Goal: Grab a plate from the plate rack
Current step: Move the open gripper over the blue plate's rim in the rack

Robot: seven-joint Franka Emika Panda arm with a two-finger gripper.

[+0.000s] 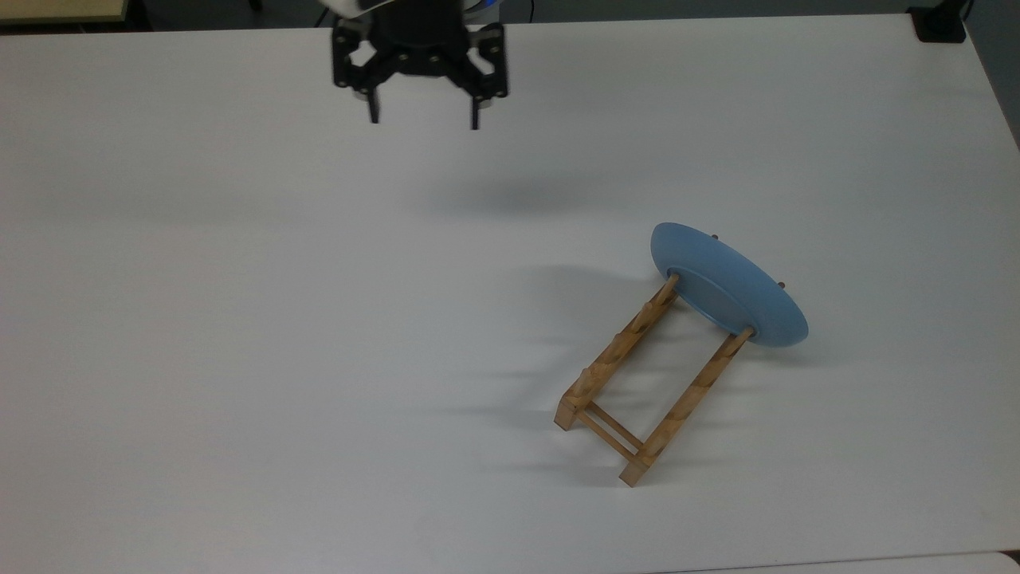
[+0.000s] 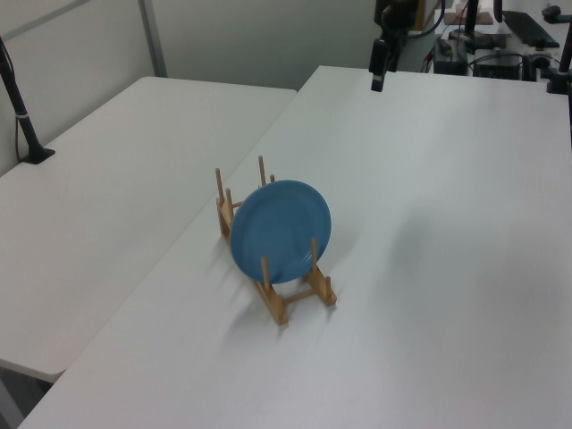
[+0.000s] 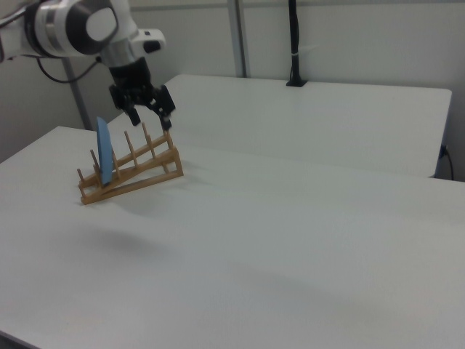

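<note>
A light-blue plate (image 1: 729, 287) stands on edge in the end slot of the light-wood plate rack (image 1: 613, 351), on the right half of the white table (image 1: 239, 319) in the top view. The left view faces the plate (image 2: 281, 231), which leans between the pegs of the rack (image 2: 279, 308). In the right view the plate (image 3: 104, 149) is edge-on at the left end of the rack (image 3: 138, 171). My gripper (image 1: 424, 121) hangs open and empty above the table's far edge, well away from the plate; it also appears in the left view (image 2: 378, 80) and the right view (image 3: 151, 122).
A second white table (image 2: 107, 179) adjoins this one, with a black post (image 2: 22, 116) clamped at its edge. A black object (image 1: 940, 24) sits at the table's top right corner in the top view. Cables and equipment (image 2: 500, 45) stand behind the arm.
</note>
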